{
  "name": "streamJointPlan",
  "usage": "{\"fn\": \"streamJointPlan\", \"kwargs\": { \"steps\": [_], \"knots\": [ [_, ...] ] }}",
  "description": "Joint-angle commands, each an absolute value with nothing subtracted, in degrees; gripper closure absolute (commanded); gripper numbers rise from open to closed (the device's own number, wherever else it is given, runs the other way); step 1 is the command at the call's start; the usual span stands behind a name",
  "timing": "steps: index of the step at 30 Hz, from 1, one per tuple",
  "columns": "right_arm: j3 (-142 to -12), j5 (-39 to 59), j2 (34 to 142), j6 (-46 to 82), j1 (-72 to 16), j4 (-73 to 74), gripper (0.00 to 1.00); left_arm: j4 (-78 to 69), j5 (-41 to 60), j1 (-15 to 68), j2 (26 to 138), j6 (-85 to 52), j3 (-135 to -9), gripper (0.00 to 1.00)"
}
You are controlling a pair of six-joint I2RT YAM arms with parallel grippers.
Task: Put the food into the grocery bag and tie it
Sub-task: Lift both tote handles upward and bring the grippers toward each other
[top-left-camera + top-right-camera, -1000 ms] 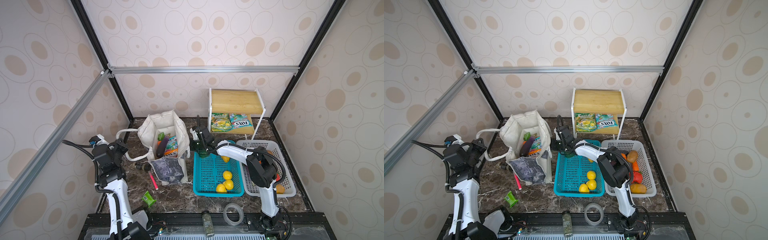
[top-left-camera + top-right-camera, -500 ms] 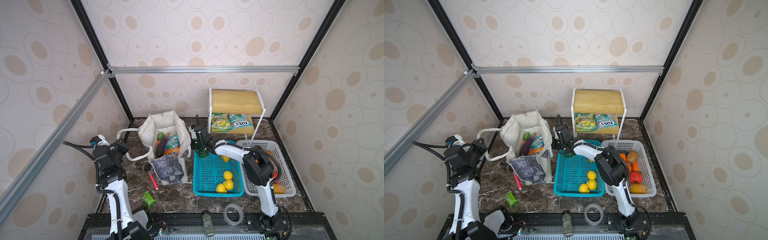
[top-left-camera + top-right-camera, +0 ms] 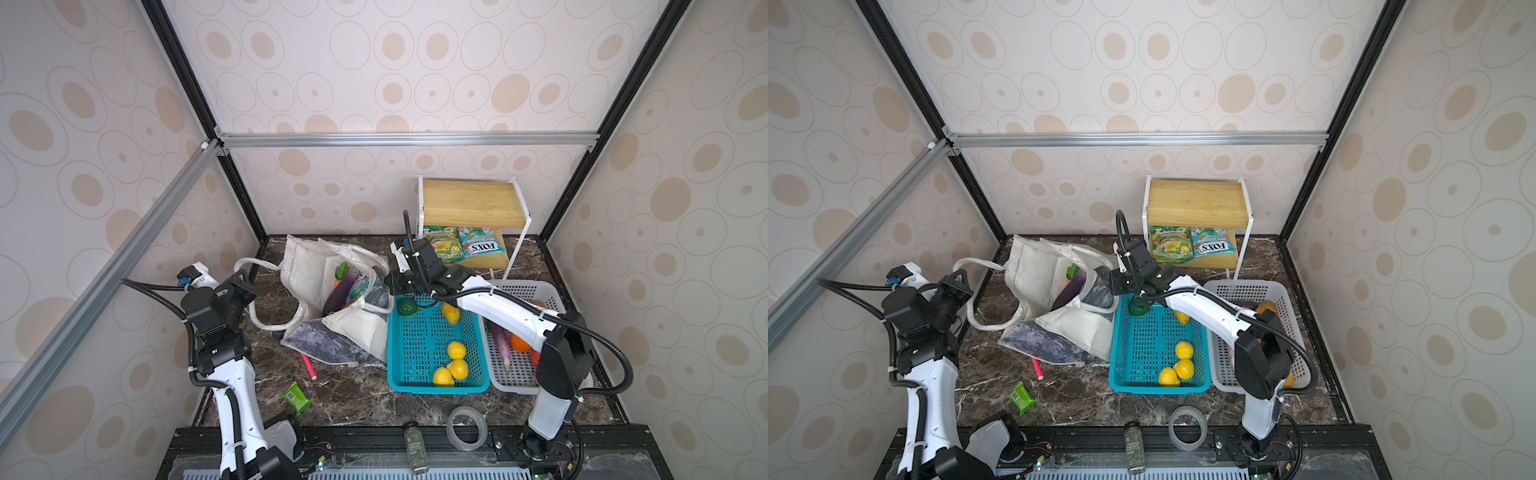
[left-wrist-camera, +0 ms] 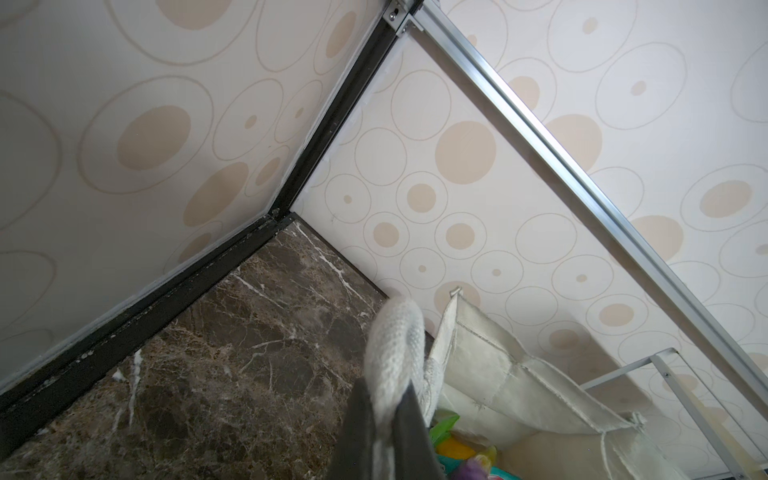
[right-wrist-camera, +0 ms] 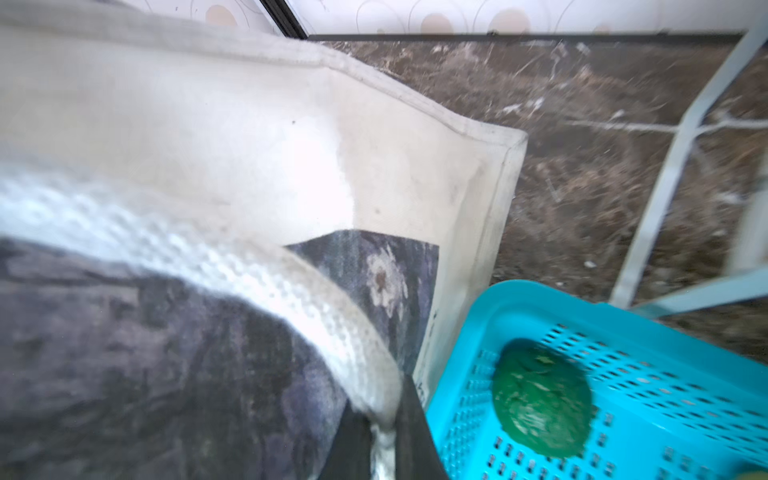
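**Both claws grip the grocery bag's straps**

In both top views, a soft off-white fabric grocery bag [image 3: 309, 266] with grey-blue marbled panels sits open on the dark marble counter [image 3: 365, 399], with a purple toy aubergine [image 3: 340, 291] inside. The left claw [image 3: 245, 286] holds the white woven left strap handle [image 3: 266, 326]. The right claw [image 3: 395, 286] is at the bag's opposite edge, beside a teal perforated plastic basket [image 3: 432, 388] of yellow toy lemons [image 3: 456, 350].

Left wrist view: the left claw [image 4: 384, 411] is pinched narrow on the left strap handle [image 4: 395, 340].

Right wrist view, blurred: the right claw [image 5: 380, 419] is clamped on the white woven right strap handle [image 5: 291, 291]. A dark green toy vegetable [image 5: 540, 399] lies in the basket just beside it
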State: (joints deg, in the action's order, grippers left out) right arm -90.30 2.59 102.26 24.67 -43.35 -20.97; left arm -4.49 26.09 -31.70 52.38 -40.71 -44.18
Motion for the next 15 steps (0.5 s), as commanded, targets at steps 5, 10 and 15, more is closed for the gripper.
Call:
{"fn": "streamJointPlan", "kwargs": {
  "steps": [5, 10, 15],
  "knots": [
    [-92.4, 5.6, 103.6, 25.1, -43.2, -18.6, 0.92, -7.4, 25.8, -31.9, 52.9, -42.8, -50.9, 1.00],
    [-91.8, 9.7, 106.8, 28.9, -43.2, -14.1, 0.89, -8.0, 26.6, -31.9, 53.5, -43.6, -52.1, 1.00],
    [-91.3, 8.9, 108.9, 28.6, -43.3, -11.1, 0.82, -9.0, 29.3, -31.9, 55.2, -44.9, -53.1, 1.00]
  ]
}}
